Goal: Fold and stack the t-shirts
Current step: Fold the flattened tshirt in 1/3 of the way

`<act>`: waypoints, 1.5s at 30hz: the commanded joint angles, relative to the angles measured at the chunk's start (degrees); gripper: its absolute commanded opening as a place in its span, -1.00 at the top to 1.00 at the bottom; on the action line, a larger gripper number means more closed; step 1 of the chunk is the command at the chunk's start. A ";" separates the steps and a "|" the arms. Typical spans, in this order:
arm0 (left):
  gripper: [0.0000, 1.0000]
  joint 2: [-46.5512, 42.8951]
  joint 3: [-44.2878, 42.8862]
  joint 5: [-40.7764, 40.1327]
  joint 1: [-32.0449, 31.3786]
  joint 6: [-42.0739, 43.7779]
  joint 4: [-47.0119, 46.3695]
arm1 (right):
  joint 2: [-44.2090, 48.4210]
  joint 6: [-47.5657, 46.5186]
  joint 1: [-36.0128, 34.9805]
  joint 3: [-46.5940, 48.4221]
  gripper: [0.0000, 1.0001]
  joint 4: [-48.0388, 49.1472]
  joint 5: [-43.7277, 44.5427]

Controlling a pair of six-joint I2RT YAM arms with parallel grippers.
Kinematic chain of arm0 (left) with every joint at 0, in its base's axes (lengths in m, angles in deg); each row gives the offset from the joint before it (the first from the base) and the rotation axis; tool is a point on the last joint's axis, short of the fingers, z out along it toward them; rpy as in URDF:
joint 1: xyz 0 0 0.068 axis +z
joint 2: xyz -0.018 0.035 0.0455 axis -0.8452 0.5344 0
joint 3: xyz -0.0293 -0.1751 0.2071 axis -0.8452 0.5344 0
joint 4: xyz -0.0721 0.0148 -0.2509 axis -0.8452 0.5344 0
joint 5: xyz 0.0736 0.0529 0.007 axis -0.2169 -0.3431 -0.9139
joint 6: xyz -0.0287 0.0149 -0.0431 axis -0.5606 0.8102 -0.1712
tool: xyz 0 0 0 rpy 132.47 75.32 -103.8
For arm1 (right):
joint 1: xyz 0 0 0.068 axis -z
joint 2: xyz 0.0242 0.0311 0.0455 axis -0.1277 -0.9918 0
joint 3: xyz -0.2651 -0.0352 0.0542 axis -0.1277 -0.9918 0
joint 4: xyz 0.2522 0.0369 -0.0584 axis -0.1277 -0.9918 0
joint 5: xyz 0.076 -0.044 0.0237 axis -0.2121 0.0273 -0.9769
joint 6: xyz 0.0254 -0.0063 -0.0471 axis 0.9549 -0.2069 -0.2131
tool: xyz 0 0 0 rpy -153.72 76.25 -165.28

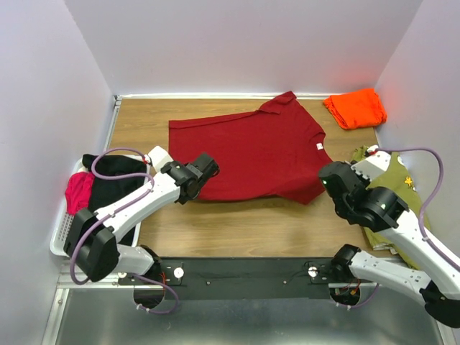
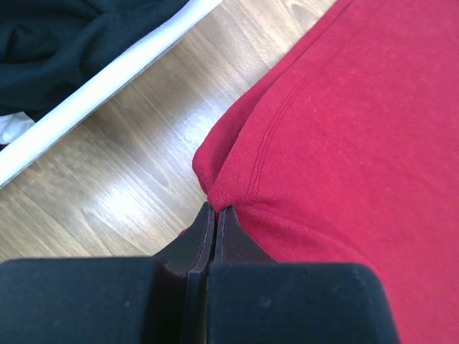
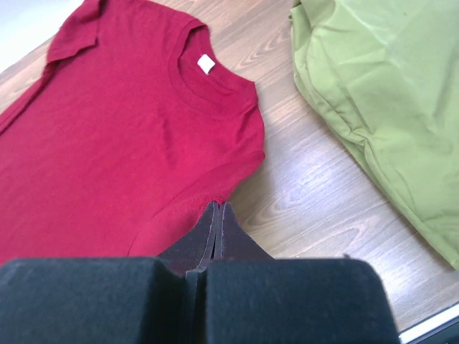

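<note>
Slip risk: left gripper (image 2: pixel 215 217) and right gripper (image 3: pixel 218 213) were pinched shut on slivers of the near edge of the dark red t-shirt (image 1: pixel 251 154), which uneven lifting could pull free.

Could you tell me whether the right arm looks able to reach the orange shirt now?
Likely not yet: the right claw is shut on the red shirt, so it must let go first. Beyond that, only bare table lies between it and the orange shirt.
</note>
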 commanded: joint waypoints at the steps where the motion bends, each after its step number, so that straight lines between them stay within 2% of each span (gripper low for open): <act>1: 1.00 3.29 -1.52 -5.39 1.50 -2.49 1.00 | -2.98 2.79 -0.18 2.23 0.99 -0.87 6.52; 12: 1.00 5.92 -5.12 -6.54 10.91 7.17 -8.92 | -13.00 -6.34 -0.09 5.57 0.99 11.42 10.48; 16: 1.00 8.38 -6.71 -6.10 12.40 10.69 -12.18 | -17.91 -10.38 0.52 6.02 0.99 17.22 10.49; 22: 1.00 13.13 -7.94 -4.96 13.11 12.45 -14.64 | -22.67 -20.93 6.93 5.05 0.99 30.22 3.02; 27: 1.00 15.15 -8.82 -4.87 13.73 13.15 -15.08 | -25.31 -27.43 13.08 6.10 0.99 35.69 -1.64; 36: 1.00 14.45 -12.51 -5.66 13.99 16.32 -14.91 | -25.84 -33.86 18.63 10.32 0.99 39.48 -6.65; 41: 1.00 12.79 -15.15 -6.45 13.99 15.70 -11.31 | -21.11 -35.18 18.63 10.24 0.99 39.48 -7.54; 45: 1.00 8.66 -13.48 -5.75 13.90 16.41 -10.87 | -16.10 -35.71 18.63 8.13 0.99 38.43 -7.36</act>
